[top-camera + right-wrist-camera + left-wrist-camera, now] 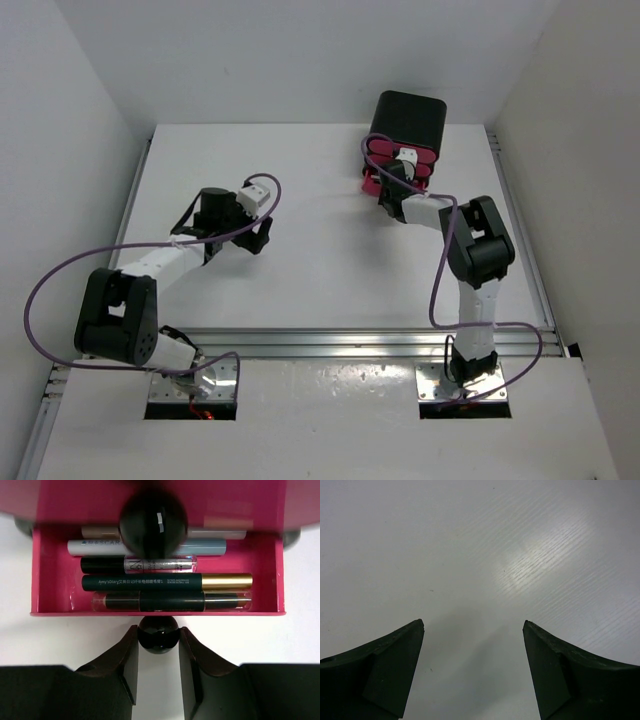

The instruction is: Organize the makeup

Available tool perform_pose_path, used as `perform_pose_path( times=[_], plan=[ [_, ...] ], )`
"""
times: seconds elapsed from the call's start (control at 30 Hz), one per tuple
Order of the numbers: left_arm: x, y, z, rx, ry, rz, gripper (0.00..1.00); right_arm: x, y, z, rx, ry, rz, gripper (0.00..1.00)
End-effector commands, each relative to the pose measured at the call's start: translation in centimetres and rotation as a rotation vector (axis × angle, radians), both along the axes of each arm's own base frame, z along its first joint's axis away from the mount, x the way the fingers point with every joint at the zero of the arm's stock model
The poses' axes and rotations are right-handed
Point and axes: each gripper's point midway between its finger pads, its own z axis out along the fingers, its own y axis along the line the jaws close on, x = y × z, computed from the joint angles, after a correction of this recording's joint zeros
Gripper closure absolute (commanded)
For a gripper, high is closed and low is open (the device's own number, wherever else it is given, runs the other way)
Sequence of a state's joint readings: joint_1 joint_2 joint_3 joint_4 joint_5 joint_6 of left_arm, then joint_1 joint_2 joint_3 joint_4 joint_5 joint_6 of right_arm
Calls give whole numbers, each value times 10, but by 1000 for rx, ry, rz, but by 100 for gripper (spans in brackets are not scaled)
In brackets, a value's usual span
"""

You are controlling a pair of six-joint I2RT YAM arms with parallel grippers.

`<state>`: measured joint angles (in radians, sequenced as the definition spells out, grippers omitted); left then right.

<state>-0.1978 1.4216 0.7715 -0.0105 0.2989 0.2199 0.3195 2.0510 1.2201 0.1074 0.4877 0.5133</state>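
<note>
My right gripper [158,633] is shut on the round black knob [158,636] of the bottom pink drawer [50,580], which stands pulled out of the black box [410,118]. Inside the drawer lie several makeup sticks side by side: a black pencil [170,601], a dark green and gold mascara [165,582], a black and silver stick [137,564] and a pale blue stick [95,545]. My left gripper [473,625] is open and empty over bare white table, also seen in the top view [258,236]. The palettes, orange tube and compact are out of view.
The upper drawer's black knob [153,522] hangs blurred over the open drawer. White walls close in the table [320,260] at the left, back and right. A purple cable [60,270] loops off the left arm.
</note>
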Motion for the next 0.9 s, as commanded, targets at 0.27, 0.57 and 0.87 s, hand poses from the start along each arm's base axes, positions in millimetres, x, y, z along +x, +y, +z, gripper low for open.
perform_pose_path(
  times=[0.27,0.57,0.87],
  plan=[
    [20,-2,19,-32,21,8,15,78,-7,42,-22,-299,66,98],
    [33,-4,23,-26,19,3,15,85,-10,36,-2,-314,60,94],
    [33,-6,24,-31,20,-4,15,44,-12,39,6,-281,43,29]
  ],
)
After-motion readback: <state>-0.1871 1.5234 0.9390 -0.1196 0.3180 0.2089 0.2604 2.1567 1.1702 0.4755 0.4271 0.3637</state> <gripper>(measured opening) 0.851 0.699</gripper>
